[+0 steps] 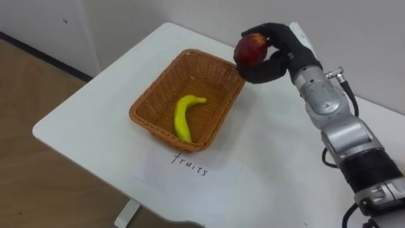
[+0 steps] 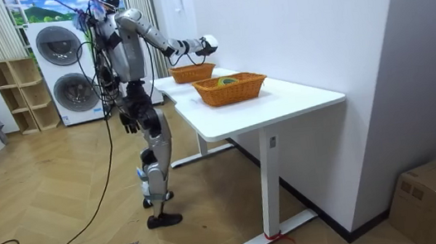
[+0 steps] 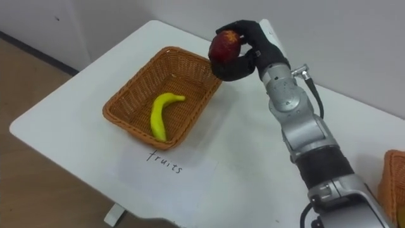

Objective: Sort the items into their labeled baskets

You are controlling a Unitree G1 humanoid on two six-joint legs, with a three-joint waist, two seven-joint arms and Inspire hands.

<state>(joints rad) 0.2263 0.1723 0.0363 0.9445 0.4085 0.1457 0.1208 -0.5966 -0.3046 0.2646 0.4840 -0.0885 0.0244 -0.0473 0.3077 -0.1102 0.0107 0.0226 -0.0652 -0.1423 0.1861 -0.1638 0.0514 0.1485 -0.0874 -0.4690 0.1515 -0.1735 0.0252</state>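
My right hand is curled round a red apple and holds it above the far right rim of a wicker basket. A yellow banana lies inside this basket. A paper label with handwriting lies on the white table just in front of the basket. In the room view I stand at the table's long side with the right hand stretched out over the far basket.
A second wicker basket sits on the table to my right. The table's left edge and near edge drop to a wooden floor. A white wall runs behind the table. Washing machines stand behind me.
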